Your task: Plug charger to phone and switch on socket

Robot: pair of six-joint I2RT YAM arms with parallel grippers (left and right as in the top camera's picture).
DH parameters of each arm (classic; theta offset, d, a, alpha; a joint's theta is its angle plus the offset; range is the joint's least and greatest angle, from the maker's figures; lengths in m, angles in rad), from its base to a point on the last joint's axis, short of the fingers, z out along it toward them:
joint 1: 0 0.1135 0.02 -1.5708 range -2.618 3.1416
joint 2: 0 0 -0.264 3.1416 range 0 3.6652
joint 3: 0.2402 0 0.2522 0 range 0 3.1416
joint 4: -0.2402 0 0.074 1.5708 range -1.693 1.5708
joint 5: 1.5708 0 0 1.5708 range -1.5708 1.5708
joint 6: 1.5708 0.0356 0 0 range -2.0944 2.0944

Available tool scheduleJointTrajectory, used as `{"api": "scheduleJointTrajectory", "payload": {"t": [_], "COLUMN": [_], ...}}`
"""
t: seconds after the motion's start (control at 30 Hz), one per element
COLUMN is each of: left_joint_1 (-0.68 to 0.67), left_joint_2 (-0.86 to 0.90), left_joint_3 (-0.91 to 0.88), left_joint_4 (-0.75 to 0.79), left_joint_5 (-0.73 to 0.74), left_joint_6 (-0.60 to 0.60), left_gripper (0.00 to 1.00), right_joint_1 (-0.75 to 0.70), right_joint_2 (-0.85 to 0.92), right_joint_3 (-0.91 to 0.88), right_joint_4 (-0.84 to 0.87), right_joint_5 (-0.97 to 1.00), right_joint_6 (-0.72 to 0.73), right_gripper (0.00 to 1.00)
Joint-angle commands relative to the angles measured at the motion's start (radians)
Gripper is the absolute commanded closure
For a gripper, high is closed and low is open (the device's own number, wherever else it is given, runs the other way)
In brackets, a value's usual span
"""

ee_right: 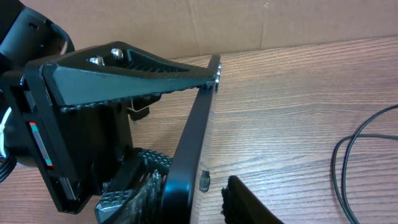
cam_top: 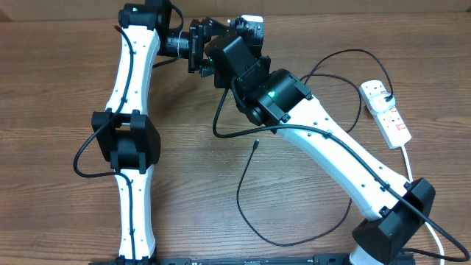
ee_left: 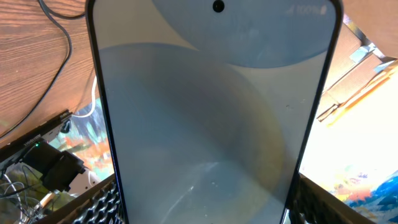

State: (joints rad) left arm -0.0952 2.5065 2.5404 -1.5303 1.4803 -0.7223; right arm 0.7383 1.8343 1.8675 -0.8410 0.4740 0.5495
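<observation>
The phone fills the left wrist view, its light blue screen facing the camera. My left gripper is shut on its two long edges and holds it above the table. In the right wrist view the phone stands edge-on. My right gripper straddles it: one pad rests against one face, and a strip of wood shows between the other pad and the phone. The charger lies loose on the table, its connector tip free. The socket lies at the far right.
The charger's cable loops across the table's middle toward the front. A thick white cord runs from the socket to the right arm's base. A cardboard wall closes the back edge. Both arms meet at the back centre.
</observation>
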Motion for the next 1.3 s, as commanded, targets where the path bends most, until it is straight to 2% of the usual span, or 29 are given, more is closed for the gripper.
{"api": "scheduleJointTrajectory", "payload": {"t": [0.0, 1.27], "left_joint_1": [-0.005, -0.021], "left_joint_2": [-0.008, -0.008], "left_joint_3": [0.032, 0.032], "left_joint_4": [0.001, 0.001], "left_joint_5": [0.035, 0.033], "left_joint_6": [0.046, 0.065], "left_gripper": [0.28, 0.29], "right_joint_1": [-0.006, -0.006], "right_joint_2": [0.008, 0.008], "right_joint_3": [0.023, 0.023], "right_joint_4": [0.003, 0.011], "right_joint_5": [-0.005, -0.003], "right_joint_6": [0.005, 0.027], "right_gripper": [0.71, 0.77]}}
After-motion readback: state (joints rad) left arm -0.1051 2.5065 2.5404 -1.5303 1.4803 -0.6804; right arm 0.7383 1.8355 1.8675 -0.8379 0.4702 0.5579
